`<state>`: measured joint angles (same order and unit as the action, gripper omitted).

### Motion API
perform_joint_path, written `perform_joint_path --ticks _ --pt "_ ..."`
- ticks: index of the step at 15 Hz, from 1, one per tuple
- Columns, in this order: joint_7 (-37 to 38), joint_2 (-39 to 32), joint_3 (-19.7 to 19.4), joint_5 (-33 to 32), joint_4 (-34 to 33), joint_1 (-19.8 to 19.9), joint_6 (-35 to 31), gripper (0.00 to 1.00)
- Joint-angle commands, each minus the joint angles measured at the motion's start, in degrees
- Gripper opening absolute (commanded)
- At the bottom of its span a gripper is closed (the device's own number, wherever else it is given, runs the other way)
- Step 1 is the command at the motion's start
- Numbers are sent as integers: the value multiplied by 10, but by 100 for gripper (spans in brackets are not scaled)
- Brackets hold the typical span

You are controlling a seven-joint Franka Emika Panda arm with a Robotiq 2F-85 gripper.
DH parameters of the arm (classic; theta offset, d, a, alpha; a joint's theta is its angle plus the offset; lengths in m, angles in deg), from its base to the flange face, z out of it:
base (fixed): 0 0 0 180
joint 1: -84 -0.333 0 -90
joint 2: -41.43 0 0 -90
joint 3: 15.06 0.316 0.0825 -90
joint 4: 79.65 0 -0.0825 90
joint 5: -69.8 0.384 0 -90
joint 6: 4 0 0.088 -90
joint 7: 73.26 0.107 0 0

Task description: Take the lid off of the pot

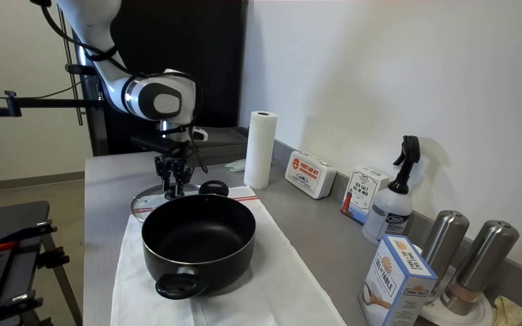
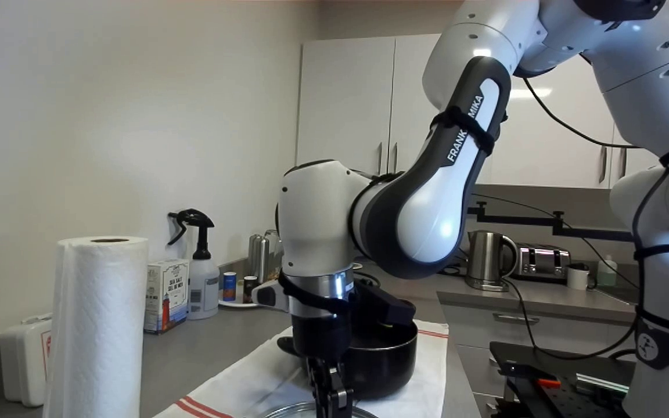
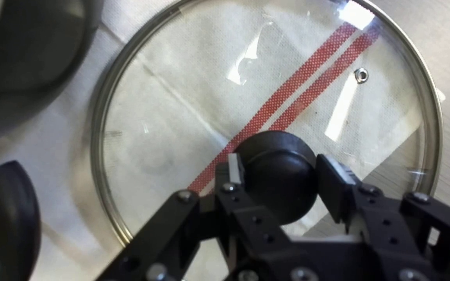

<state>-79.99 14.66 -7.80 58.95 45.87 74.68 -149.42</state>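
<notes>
- Our black two-fingered gripper (image 3: 279, 171) looks clamped on the round black knob (image 3: 280, 183): a finger against each side in the wrist view, no gap we can see.
- Knob curved, fingers flat: if we pull off-centre, it may roll or slip.
- Round metal-rimmed clear-glass lid (image 3: 256, 101) is off the wide round black pot (image 1: 200, 244), low beside it over the red-striped white cloth towel (image 1: 279, 280), one part reaching past the cloth over the flat grey countertop (image 1: 306, 222).
- We can't tell if its full weight is down; letting go early could drop one side.
- We read this as set-down, task all but done. If the fingers part too little on release, the knob catches and the lid rides up with us.
- Pot stands uncovered on the towel; its looped black handle (image 3: 12, 218) is just beside the lid's rim, apart. Sideways drift that way could knock glass on it.
- Tall white paper-towel roll (image 1: 261, 149) stands apart on the countertop; only a wide retreat threatens it.
</notes>
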Motion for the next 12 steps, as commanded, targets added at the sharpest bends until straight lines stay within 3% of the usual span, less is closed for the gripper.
perform_joint_path --ticks 1,2,6,12 --pt "-10 -2 -2 -8 -9 -3 -3 74" --pt "-13 3 0 -5 -6 -1 -4 75" --pt "-30 49 13 8 22 9 -8 99" --pt "-73 152 32 43 79 27 -8 100"
